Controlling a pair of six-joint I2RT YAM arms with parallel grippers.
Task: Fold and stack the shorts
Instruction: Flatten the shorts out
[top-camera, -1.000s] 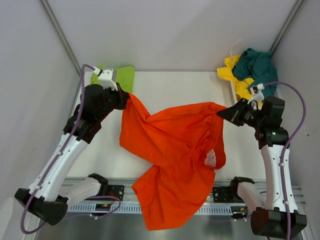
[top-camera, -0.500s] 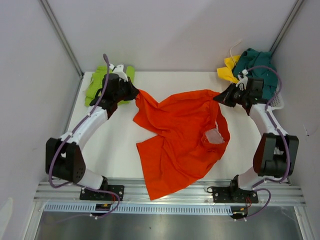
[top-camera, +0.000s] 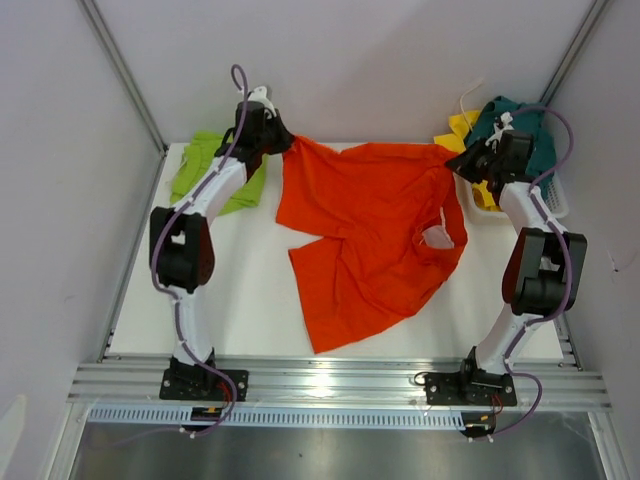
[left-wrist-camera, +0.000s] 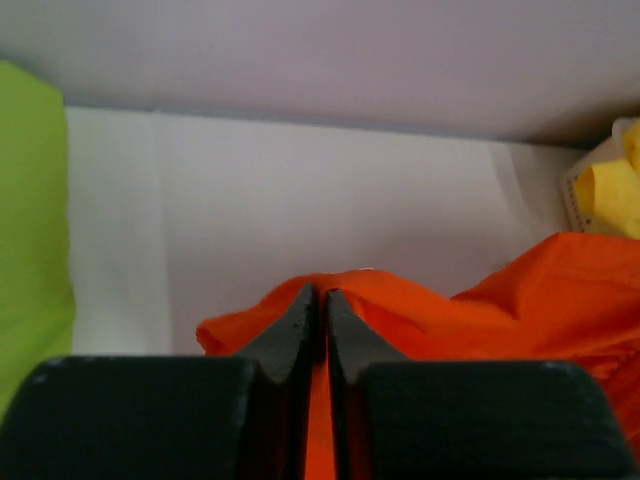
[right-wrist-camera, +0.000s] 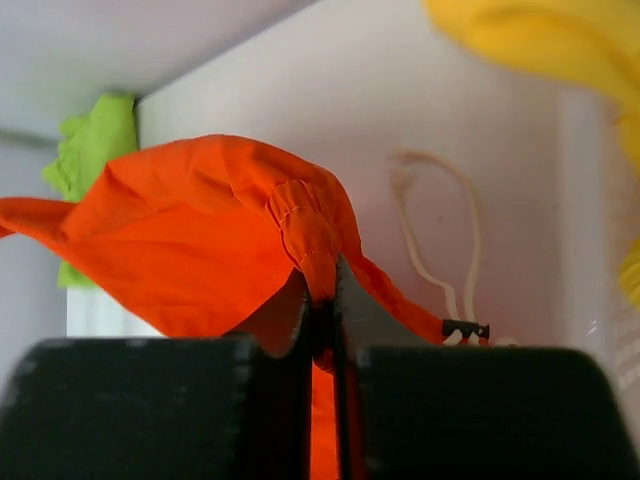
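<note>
The orange shorts (top-camera: 365, 235) lie spread over the middle of the table, stretched between both arms at the far edge. My left gripper (top-camera: 288, 142) is shut on their far left corner (left-wrist-camera: 330, 300). My right gripper (top-camera: 452, 162) is shut on their waistband (right-wrist-camera: 310, 235) at the far right, with a white drawstring (right-wrist-camera: 440, 230) hanging beside it. A lime green pair (top-camera: 212, 170) lies folded at the far left, also seen as the green cloth (left-wrist-camera: 30, 230) in the left wrist view. Yellow (top-camera: 462, 135) and dark teal (top-camera: 520, 125) pairs sit in the basket.
The white mesh basket (top-camera: 553, 200) stands at the far right corner against the right wall. The back wall rises just behind both grippers. A metal rail (top-camera: 330, 385) runs along the near edge of the table.
Both arms have swung out toward the far edge, dragging the orange shorts away from the near rail and spreading them flatter across the table. Both grips stayed shut.
</note>
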